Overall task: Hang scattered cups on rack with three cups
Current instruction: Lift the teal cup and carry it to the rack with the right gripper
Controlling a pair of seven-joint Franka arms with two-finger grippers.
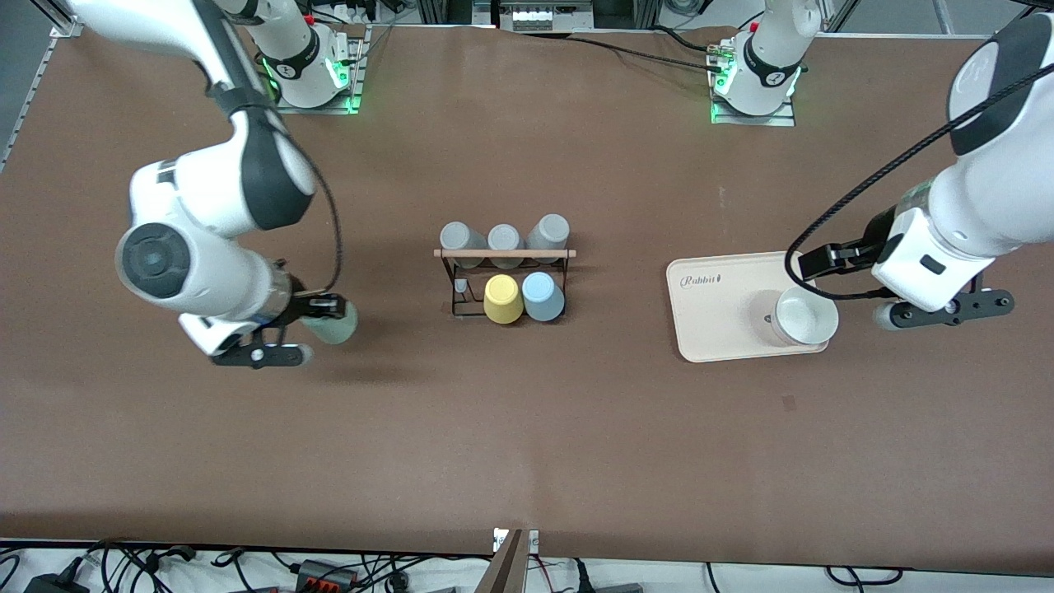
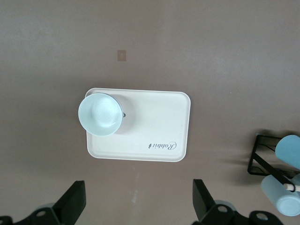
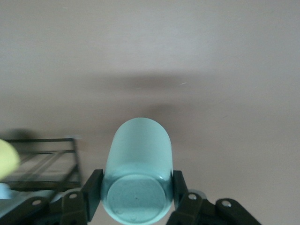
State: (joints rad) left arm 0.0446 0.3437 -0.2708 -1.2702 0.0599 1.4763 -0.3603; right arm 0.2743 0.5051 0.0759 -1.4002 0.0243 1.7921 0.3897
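R pincer [image 3: 137,199] clamped on mint cup [image 3: 137,180], up over counter [image 1: 527,428].
L pincer [image 2: 139,204] apart, over tray [image 2: 154,126] w/ bowl [image 2: 100,114]. Blue cup [image 1: 543,296] & yellow cup [image 1: 503,299] on rack [image 1: 504,272].

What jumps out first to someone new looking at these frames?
The right end effector, over bare table toward the right arm's end, is shut on the mint-green cup. Mid-table, the rack carries three grey cups, a yellow cup and the light blue cup. The left end effector hangs open above a cream tray holding a white bowl.
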